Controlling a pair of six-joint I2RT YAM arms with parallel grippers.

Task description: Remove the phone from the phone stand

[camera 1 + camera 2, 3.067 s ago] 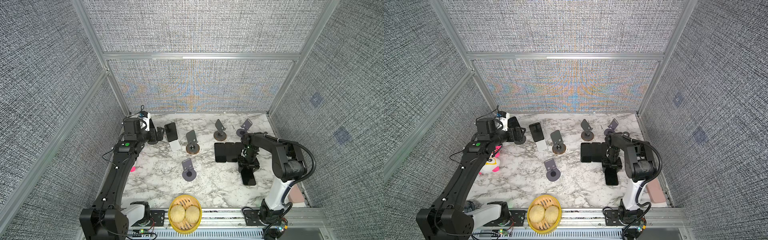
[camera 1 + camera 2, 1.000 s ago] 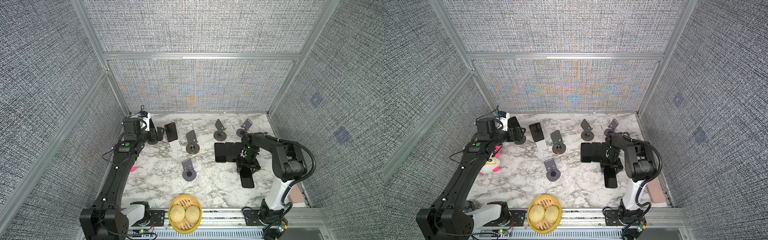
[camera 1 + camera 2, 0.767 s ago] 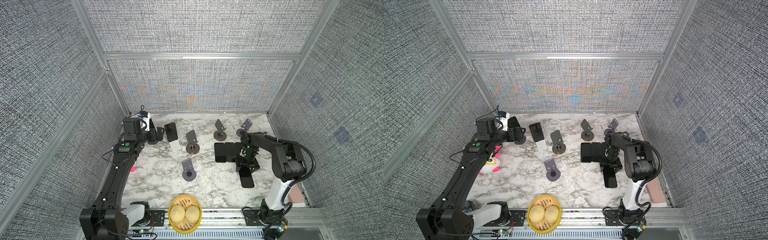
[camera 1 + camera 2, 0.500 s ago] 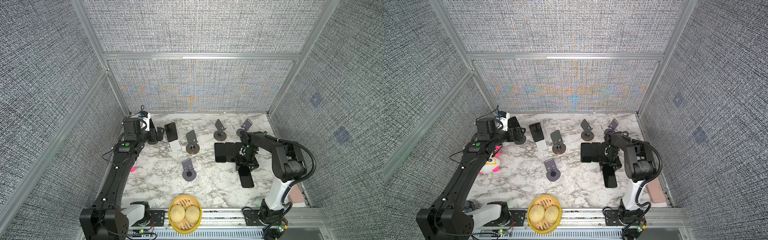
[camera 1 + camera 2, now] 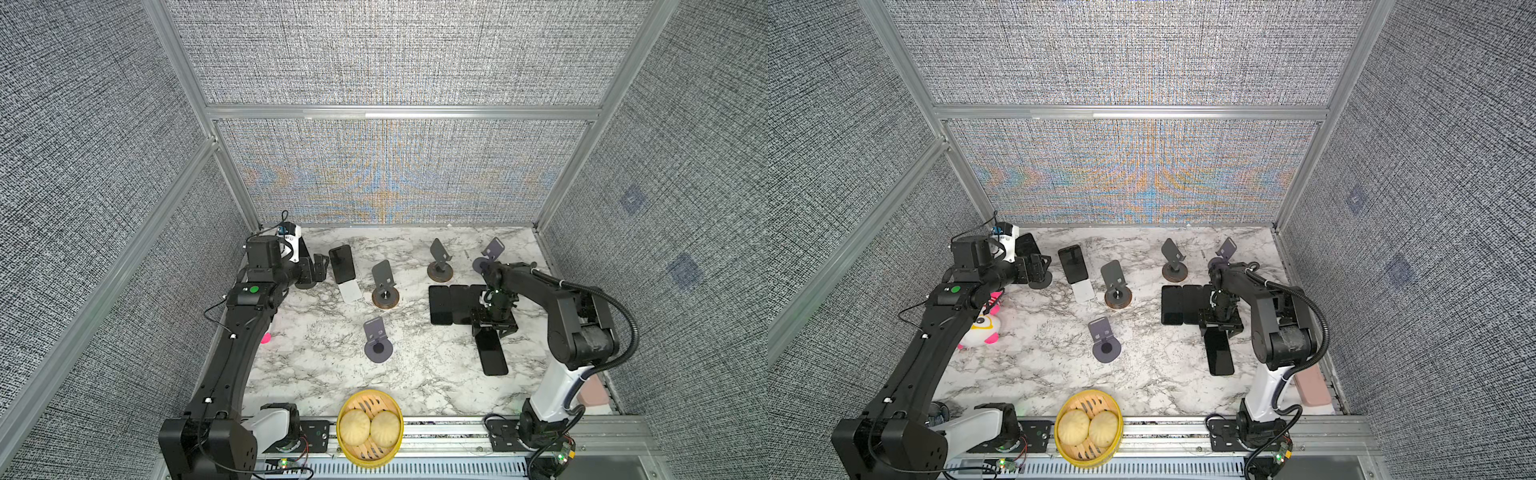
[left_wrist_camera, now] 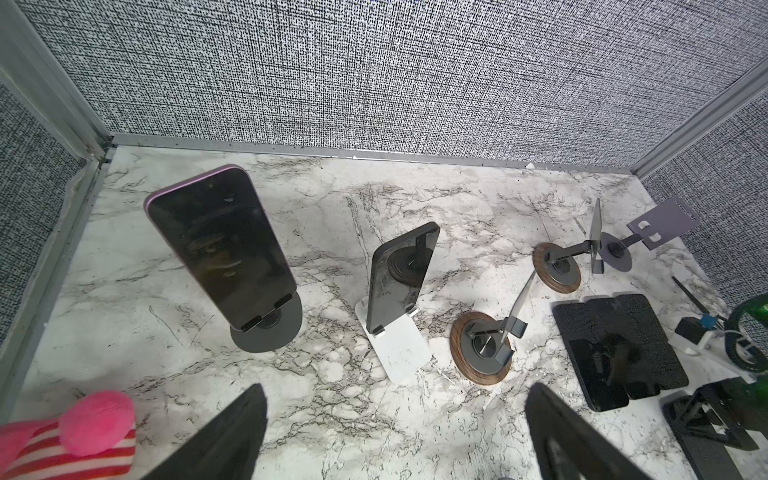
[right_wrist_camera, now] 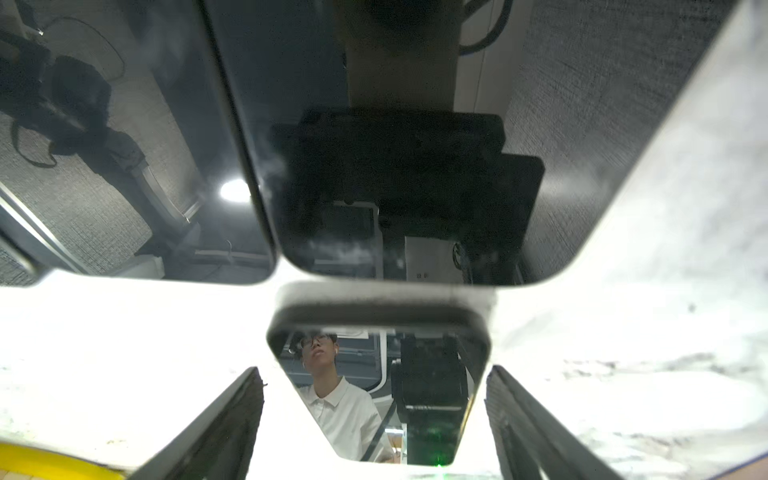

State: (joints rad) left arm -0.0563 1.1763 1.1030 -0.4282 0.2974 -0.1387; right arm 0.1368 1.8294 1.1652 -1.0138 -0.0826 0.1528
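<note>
Black glossy phone point(image 5: 493, 357) lies flat, screen up, long axis near-to-far. Right gripper point(image 5: 493, 331) is spread astride its far end. Left gripper point(image 6: 395, 395) is spread too.

— Bright, even light from overhead; only soft shadows on the desk point(image 5: 316, 365).
— The back wall point(image 5: 386, 178) shimmers with coloured moiré, mind.
— And the right wrist view's desk is blown white, lamp glare point(image 7: 235, 190) on a phone point(image 7: 174, 104).

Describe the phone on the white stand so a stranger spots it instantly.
Start at the marble table's back left corner, where the left arm reaches. Just right of its end effector, a black phone leans upright. Its stand is the only white one; every other stand has a round base.
</note>
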